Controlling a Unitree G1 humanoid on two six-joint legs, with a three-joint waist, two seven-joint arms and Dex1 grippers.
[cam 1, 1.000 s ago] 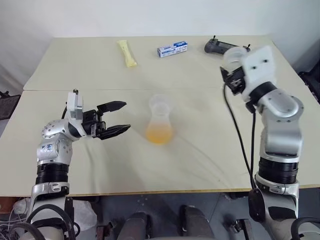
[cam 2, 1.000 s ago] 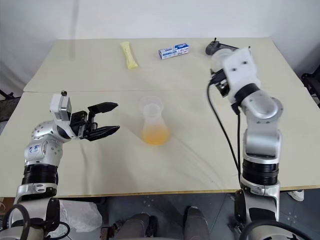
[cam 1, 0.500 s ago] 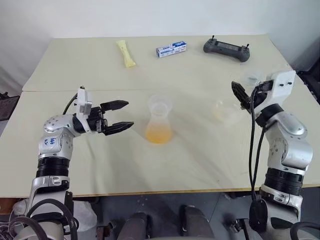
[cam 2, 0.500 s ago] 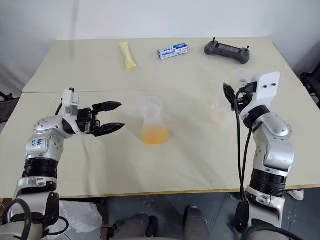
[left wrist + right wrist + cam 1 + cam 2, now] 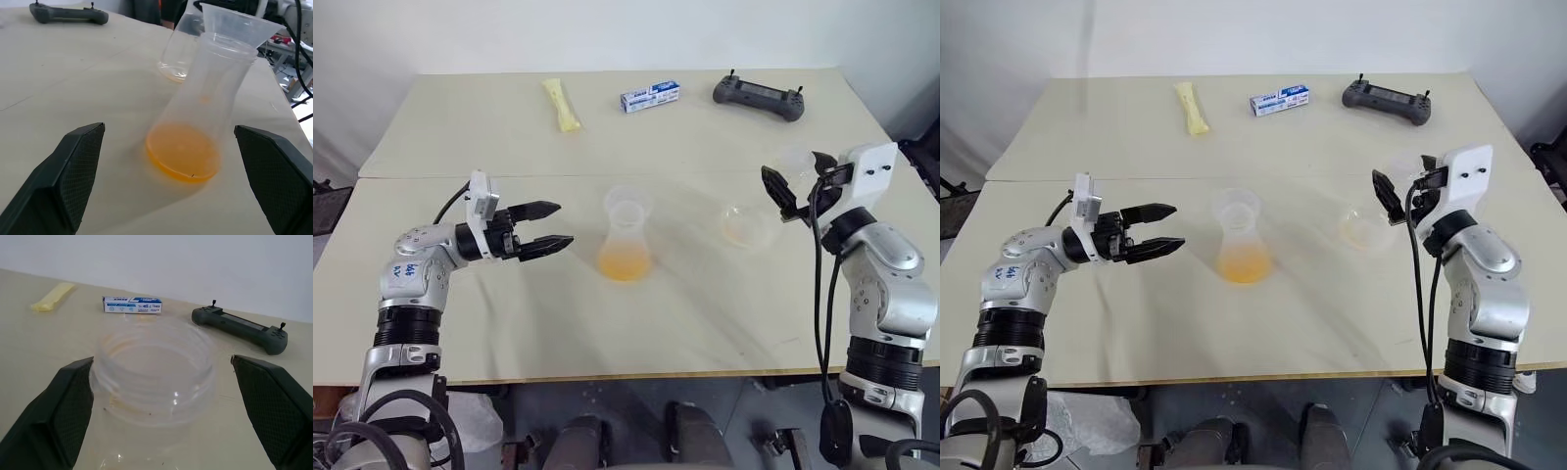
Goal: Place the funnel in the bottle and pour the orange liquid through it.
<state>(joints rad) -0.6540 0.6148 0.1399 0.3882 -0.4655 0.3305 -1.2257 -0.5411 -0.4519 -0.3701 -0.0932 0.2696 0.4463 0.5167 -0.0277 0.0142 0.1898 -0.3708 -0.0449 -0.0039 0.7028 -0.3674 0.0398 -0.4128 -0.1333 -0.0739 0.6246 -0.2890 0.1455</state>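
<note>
The bottle (image 5: 626,235) stands upright mid-table with the funnel (image 5: 626,204) seated in its neck. The orange liquid (image 5: 625,262) lies in its wide base. My left gripper (image 5: 563,224) is open and level, to the left of the bottle and apart from it; the left wrist view has the bottle (image 5: 200,107) between the spread fingers, further out. My right gripper (image 5: 798,176) is open, just right of a clear cup (image 5: 744,225) that stands upright on the table with an orange trace at its bottom. This cup (image 5: 154,372) shows free between the right fingers.
Along the far side of the table lie a yellow packet (image 5: 562,103), a blue and white box (image 5: 650,96) and a black controller (image 5: 757,96). A seam (image 5: 509,176) runs across the tabletop behind both grippers.
My right gripper came down from the back with the clear cup, set it on the table and opened. The left gripper stayed open in about the same place.
</note>
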